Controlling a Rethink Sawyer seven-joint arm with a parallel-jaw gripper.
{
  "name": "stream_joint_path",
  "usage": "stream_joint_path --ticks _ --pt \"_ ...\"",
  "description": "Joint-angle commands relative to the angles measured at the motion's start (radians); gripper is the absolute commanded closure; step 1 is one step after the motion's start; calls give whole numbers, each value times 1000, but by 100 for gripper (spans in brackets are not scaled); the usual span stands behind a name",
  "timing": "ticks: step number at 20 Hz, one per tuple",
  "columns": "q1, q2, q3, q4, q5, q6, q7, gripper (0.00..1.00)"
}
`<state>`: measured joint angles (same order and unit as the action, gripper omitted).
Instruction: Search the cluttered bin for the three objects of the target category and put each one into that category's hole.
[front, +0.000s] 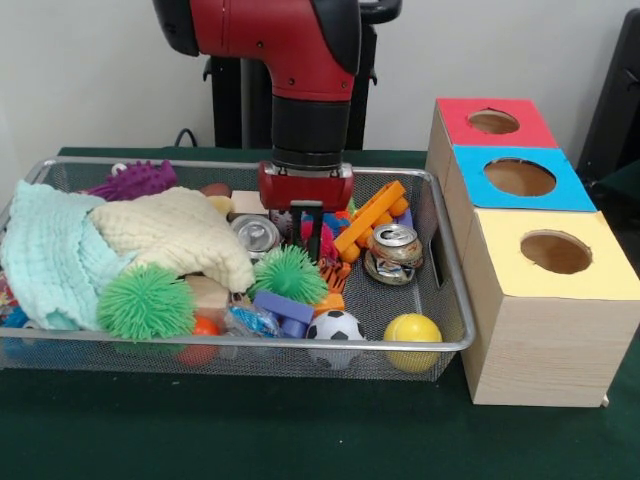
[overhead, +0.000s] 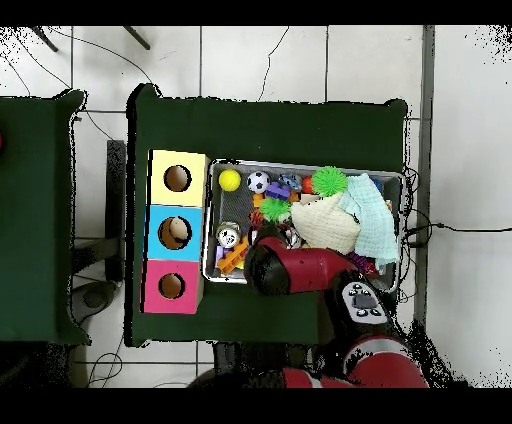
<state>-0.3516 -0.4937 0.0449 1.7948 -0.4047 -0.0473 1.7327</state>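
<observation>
Wire-mesh bin (front: 440, 345) fills the table's left, cloths (front: 120, 245) draped over toys, concealing some; gripper (front: 312, 235) hangs mid-bin, lowered among clutter, finger state indeterminate; crushed can (front: 393, 254) lies adjacent; three holed boxes (front: 540, 280) flank the right rim.

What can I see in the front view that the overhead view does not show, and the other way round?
Only the front view shows the claw lowered among the toys and the purple spiky toy at the far rim. Only the overhead view shows the tiled floor around the green table and something light inside the blue box's hole. Both show the silver wire mesh bin, the yellow ball, the black-and-white soccer ball and the red robot arm.
</observation>
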Motion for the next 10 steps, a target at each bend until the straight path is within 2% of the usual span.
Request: stream_joint_path --ticks 1,3,5,6,10 --pt "-110 -193 191 173 54 156 127 100" --pt "-105 -308 219 262 129 273 139 100" --pt "-119 -390 263 329 210 382 146 100" --pt "-140 -414 301 361 254 434 146 100" --pt "-150 -478 329 417 345 511 132 100"
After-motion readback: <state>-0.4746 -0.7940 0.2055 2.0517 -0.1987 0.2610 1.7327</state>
